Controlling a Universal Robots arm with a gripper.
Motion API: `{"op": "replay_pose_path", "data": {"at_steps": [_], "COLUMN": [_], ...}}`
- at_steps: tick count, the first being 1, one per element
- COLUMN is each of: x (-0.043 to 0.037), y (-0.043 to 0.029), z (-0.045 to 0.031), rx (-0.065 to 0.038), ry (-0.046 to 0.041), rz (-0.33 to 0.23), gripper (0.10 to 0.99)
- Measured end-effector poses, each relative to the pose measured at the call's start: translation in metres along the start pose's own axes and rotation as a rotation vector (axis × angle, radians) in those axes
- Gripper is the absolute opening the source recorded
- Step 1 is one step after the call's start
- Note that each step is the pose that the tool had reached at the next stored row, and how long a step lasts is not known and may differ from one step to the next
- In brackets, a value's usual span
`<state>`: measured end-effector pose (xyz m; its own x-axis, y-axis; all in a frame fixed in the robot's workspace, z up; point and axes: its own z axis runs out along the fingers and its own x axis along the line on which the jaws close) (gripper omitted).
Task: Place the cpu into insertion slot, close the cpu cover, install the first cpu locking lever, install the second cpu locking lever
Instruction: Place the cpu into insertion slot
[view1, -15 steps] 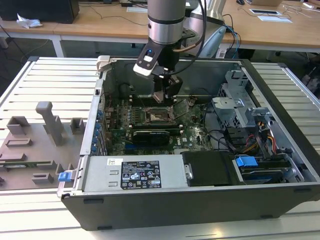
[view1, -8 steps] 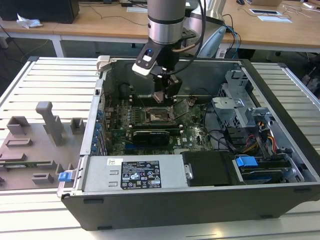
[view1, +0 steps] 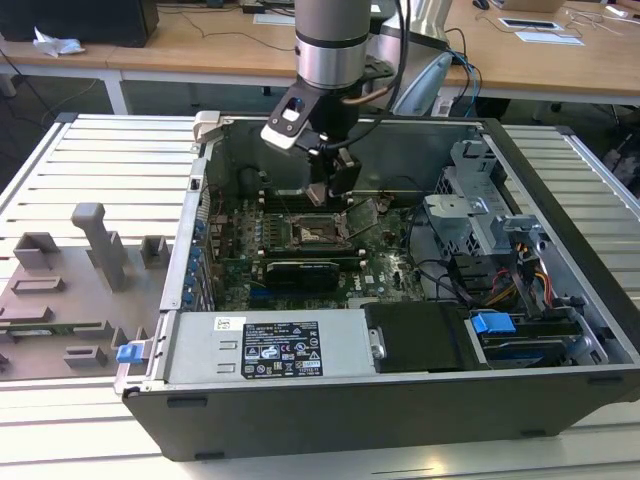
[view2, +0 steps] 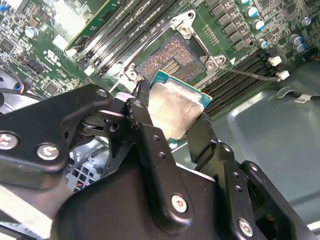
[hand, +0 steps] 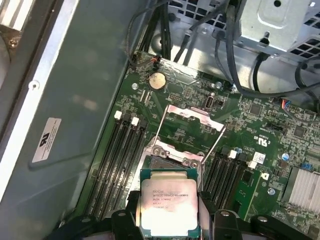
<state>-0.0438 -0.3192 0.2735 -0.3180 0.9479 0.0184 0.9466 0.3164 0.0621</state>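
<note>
Gripper (view2: 172, 120) clamped on the cpu (hand: 169, 202), hovering over the open insertion slot (view2: 167, 62), cpu cover (hand: 192, 115) standing raised. Best kept level, corners squared to the slot, lowered gently, no sliding.

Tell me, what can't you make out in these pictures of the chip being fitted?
Underside of the cpu: faces away in both wrist views.
The insertion slot: partly hidden behind the cpu in the first wrist view.
Gap between cpu and slot: in the exterior view the jaws stand in front.
</note>
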Motion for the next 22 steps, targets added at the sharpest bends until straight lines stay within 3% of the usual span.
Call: {"op": "replay_pose_path", "data": {"at_steps": [22], "x": [0.0], "y": [0.0], "z": [0.0], "rx": [-0.002], "ry": [-0.0196], "rz": [0.22], "gripper": [0.541]}}
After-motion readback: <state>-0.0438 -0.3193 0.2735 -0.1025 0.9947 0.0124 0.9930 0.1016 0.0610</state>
